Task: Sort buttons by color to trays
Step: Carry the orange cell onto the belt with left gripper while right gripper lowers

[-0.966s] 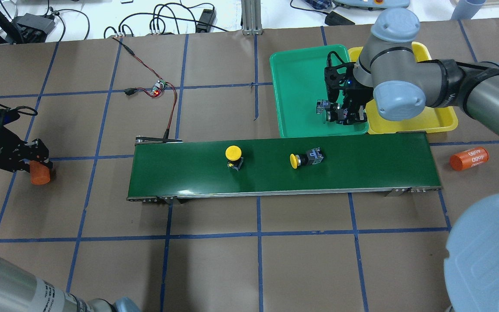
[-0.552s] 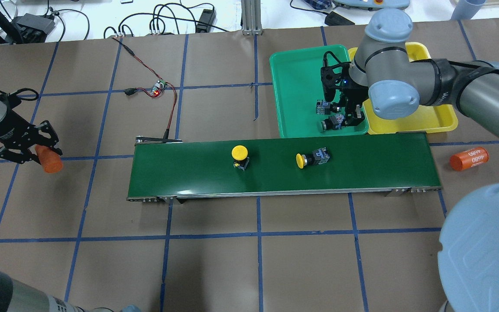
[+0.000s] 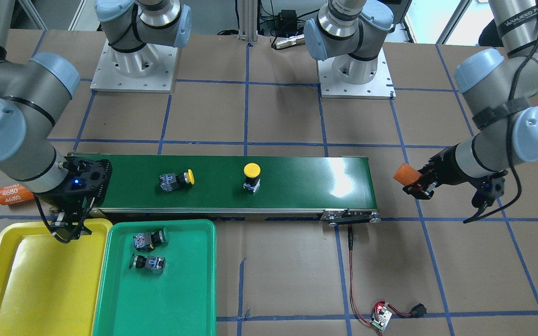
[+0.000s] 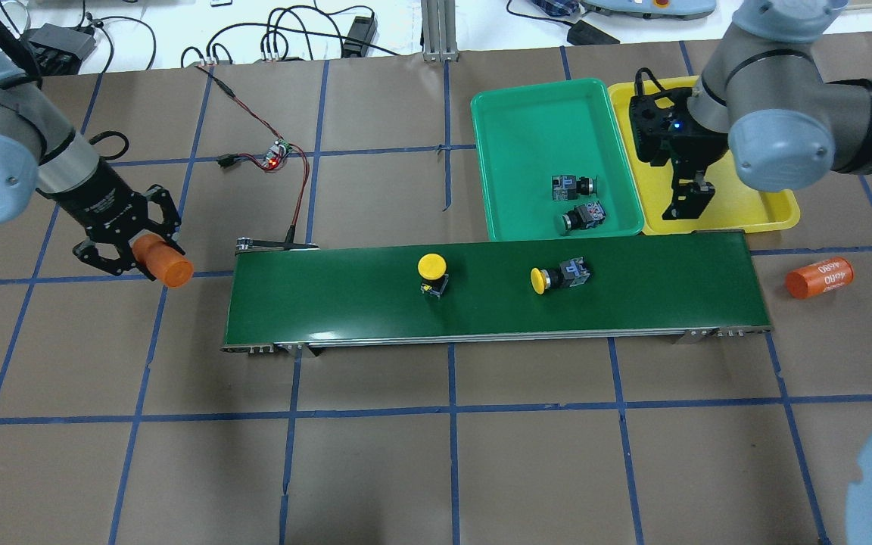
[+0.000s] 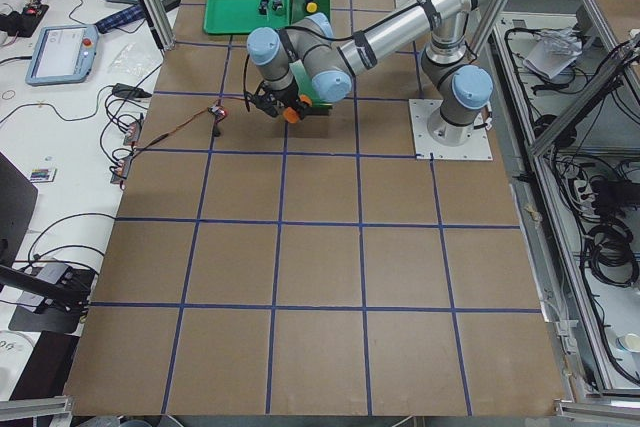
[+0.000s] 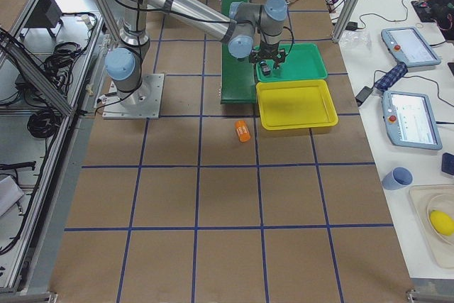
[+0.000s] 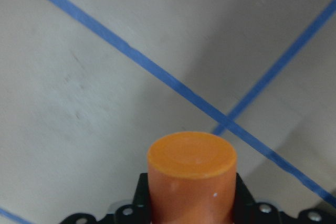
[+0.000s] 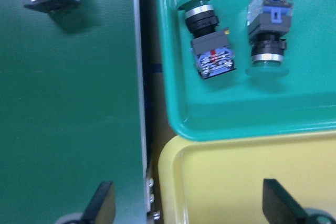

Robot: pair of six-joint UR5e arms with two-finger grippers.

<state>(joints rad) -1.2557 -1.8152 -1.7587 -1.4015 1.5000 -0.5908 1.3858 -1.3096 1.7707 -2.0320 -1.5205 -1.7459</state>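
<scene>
Two green buttons [image 4: 572, 185] [image 4: 581, 218] lie on their sides in the green tray [image 4: 527, 129]; they also show in the right wrist view [image 8: 210, 43] [image 8: 269, 30]. One yellow button [image 4: 432, 271] stands upright on the belt, and another yellow button [image 4: 557, 277] lies on its side there. My right gripper [image 4: 689, 198] is open and empty, high over the yellow tray [image 4: 754, 216] at its corner next to the green tray. The yellow tray holds nothing. My left gripper [image 4: 142, 253] is shut on an orange cylinder [image 4: 171, 269], left of the belt's end.
The dark-green conveyor belt [image 4: 330, 303] runs across the middle of the table. A second orange cylinder [image 4: 820, 277] lies on the table beyond the belt's right end. A small circuit board with red wires [image 4: 277, 157] lies behind the belt's left end.
My right gripper let go of a green button in the green tray and moved right over the yellow tray. My left gripper carried the orange cylinder toward the belt. Both yellow buttons drifted right.
</scene>
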